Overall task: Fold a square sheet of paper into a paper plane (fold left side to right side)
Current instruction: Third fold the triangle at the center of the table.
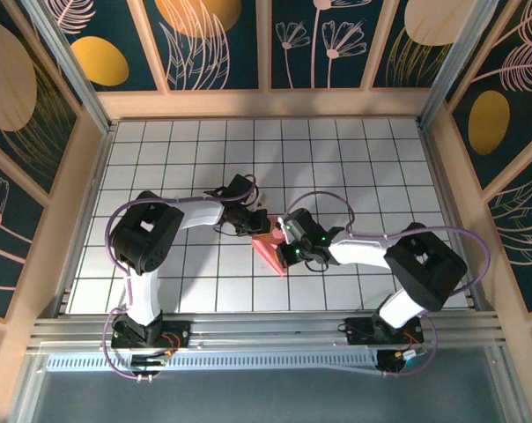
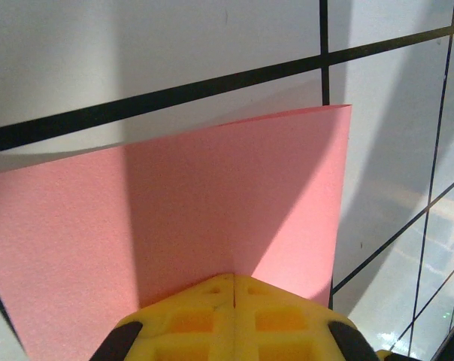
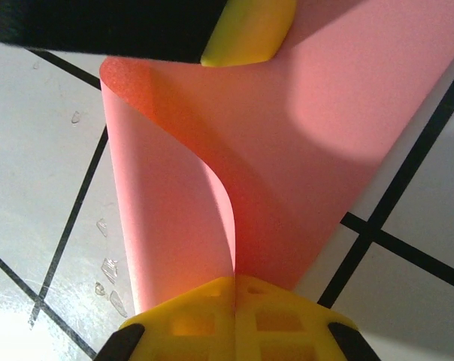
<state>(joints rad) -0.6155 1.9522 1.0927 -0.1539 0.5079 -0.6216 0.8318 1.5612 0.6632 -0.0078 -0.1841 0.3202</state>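
Left-to-right fold in hand: square sheet of paper (image 1: pixel 271 249) curls above grid table (image 1: pixel 160 150) centre. The left gripper (image 2: pixel 234 282) and right gripper (image 3: pixel 234 284) are both clenched on its edges. Next, probably, align edges and press crease.

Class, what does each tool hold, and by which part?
The left tool and the right tool each pinch the pink paper by an edge.
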